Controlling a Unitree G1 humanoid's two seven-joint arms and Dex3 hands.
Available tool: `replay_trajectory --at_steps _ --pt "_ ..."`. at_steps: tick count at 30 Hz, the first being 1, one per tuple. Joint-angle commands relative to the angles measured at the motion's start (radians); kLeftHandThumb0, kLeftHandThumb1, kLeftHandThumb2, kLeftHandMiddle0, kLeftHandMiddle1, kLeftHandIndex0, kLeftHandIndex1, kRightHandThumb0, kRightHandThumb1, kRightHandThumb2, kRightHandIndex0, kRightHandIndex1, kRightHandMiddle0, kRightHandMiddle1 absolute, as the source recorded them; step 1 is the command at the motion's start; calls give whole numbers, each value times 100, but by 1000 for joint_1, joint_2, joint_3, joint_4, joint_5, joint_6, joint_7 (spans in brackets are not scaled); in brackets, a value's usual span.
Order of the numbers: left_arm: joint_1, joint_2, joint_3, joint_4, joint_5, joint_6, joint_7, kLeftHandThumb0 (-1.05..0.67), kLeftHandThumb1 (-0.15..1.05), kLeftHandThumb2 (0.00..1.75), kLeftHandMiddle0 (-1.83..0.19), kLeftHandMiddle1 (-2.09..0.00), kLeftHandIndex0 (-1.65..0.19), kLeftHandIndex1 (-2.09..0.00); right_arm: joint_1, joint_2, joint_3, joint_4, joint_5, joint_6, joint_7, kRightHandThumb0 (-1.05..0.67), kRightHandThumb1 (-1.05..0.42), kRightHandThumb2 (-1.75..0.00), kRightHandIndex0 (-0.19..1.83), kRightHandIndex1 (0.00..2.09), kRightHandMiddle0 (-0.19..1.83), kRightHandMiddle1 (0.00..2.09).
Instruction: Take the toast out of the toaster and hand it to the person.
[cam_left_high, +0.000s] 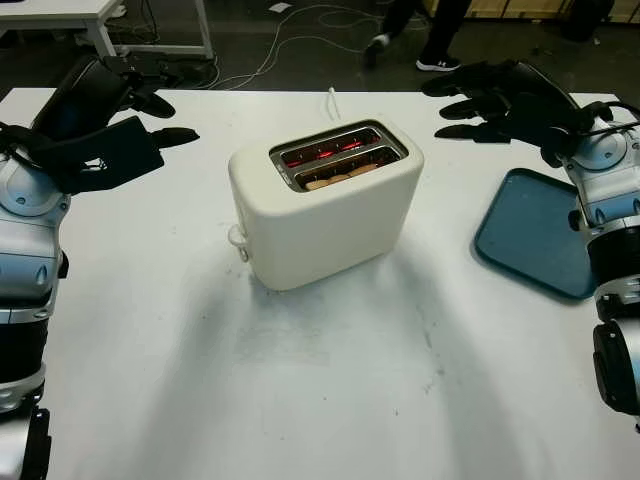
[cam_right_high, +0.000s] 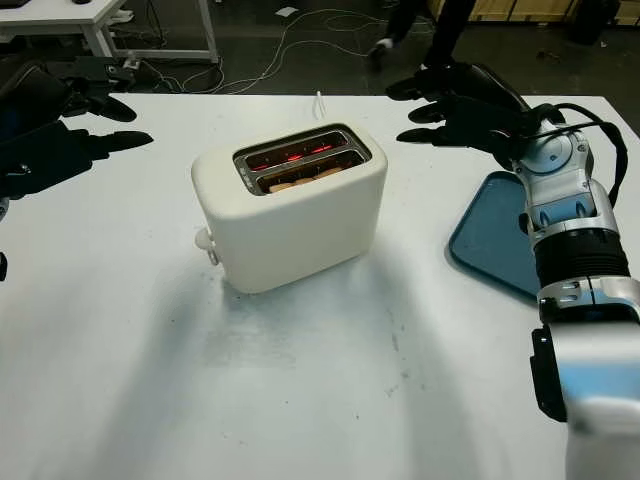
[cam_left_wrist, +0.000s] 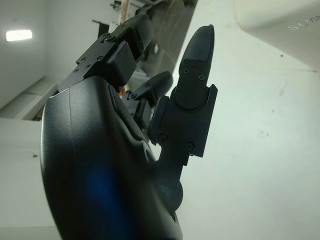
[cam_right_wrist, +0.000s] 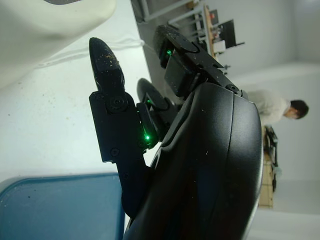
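Left eye view puts the cream toaster (cam_left_high: 325, 205) in the middle of the white table (cam_left_high: 300, 400), turned at an angle, with its lever knob (cam_left_high: 238, 238) facing me on the near left corner. Its far slot glows red inside. In the near slot sits the toast (cam_left_high: 335, 179), and all I can see of it is a thin tan top edge below the slot rim; the rest is sunk inside the body.

My left robot hand (cam_left_high: 120, 130) hovers above the table well to the left of the toaster, open and holding nothing. My right robot hand (cam_right_high: 465, 105) hovers on the far right, also open with nothing in it, above the far end of the blue tray (cam_right_high: 495, 245). That tray lies flat on the table to the right of the toaster, and my right forearm covers part of its right side.

From the right wrist view, a rounded corner of the toaster is cut off at the frame edge, and a seated person (cam_right_wrist: 272, 107) shows far behind. At the far edge of the table in the left eye view, a person's legs and shoes (cam_left_high: 415, 45) are cut off by the frame. A white cord (cam_left_high: 331, 100) runs from behind the toaster toward the far edge.
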Motion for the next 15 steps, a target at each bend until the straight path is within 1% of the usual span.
replay_trajectory --at_steps 1,3,9,15 --pt "2 3 -7 -12 7 3 -6 -42 88 0 -48 -72 -61 -20 11 3 -4 -16 8 6 -2 -41 -88 0 72 0 65 0" --pt "3 1 -4 -5 3 -9 -2 -42 88 0 -49 -72 -61 -20 10 3 -4 -11 8 3 -2 -41 -88 0 72 1 66 0" --pt "-1 1 -5 -12 3 8 -6 -44 88 0 -47 -71 -60 -19 6 3 -5 3 12 -11 1 -45 -88 0 73 1 67 1" --pt "-5 -1 -4 -1 -4 -10 -5 -42 88 0 -48 -71 -60 -19 -1 7 -10 16 20 -10 3 -47 -88 0 74 1 67 1"
